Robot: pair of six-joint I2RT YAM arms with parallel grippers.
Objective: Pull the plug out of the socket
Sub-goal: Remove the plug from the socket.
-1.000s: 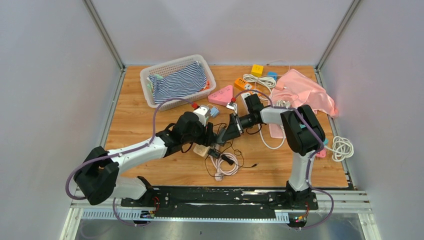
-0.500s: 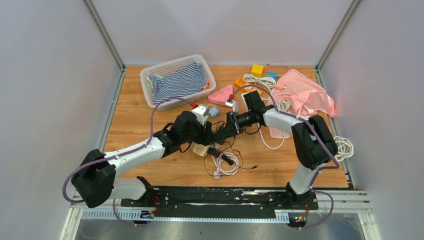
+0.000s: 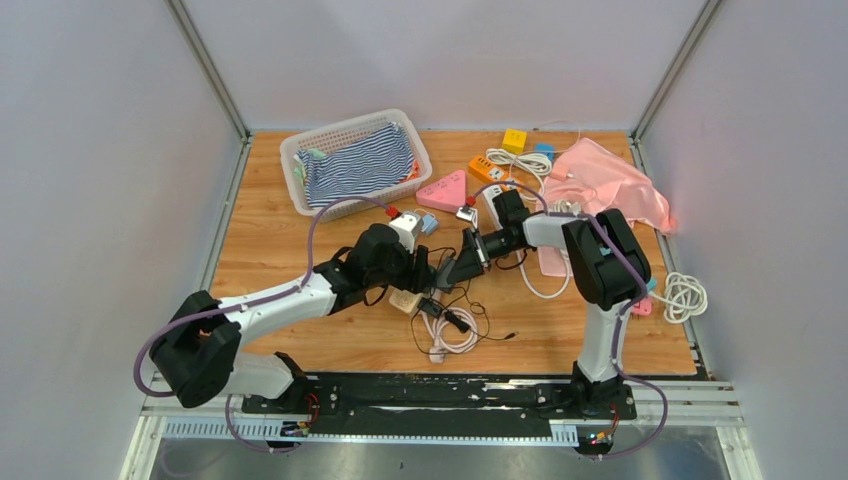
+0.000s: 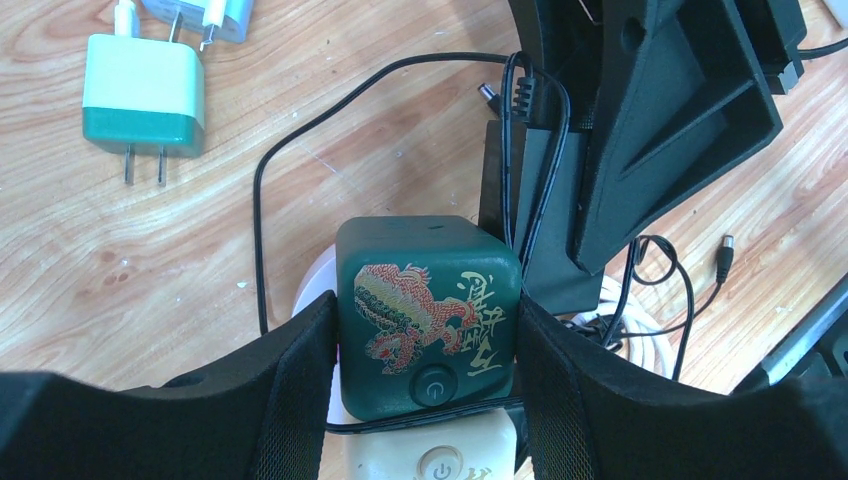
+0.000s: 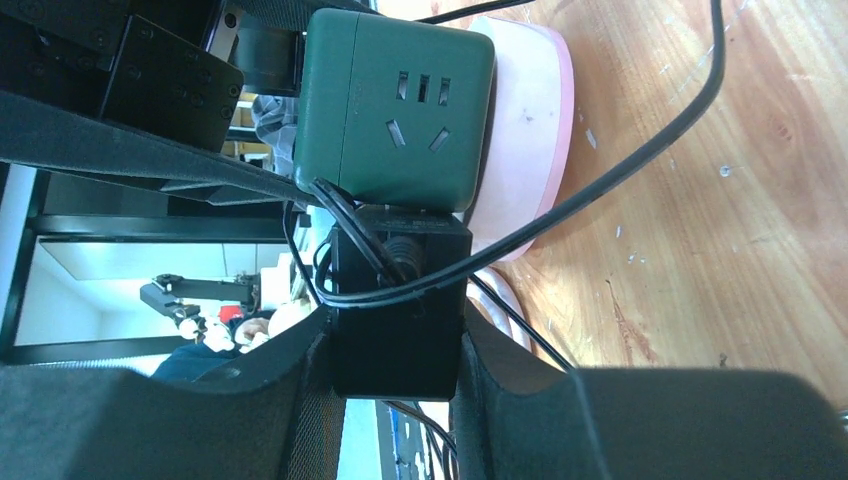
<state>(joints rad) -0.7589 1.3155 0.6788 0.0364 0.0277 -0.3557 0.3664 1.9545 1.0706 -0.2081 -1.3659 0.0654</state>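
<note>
Centre of the wooden table [image 4: 120,250]: the left gripper [image 4: 425,335] clasped the dark green cube-shaped plastic socket [image 4: 428,290], printed with a red-and-gold dragon, by two opposite sides, above a cream block with a round button [image 4: 440,460]. The right gripper [image 5: 395,350] was clenched on the black rectangular plug [image 5: 400,265], which lay flush against the cube's side face; its prongs were hidden. A thin black cable [image 4: 261,250] looped across plug and tabletop, with a green-and-white charger [image 4: 143,98] lying well apart

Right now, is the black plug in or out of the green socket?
In: the plug sits flush against the socket's side, no prongs showing.
</note>
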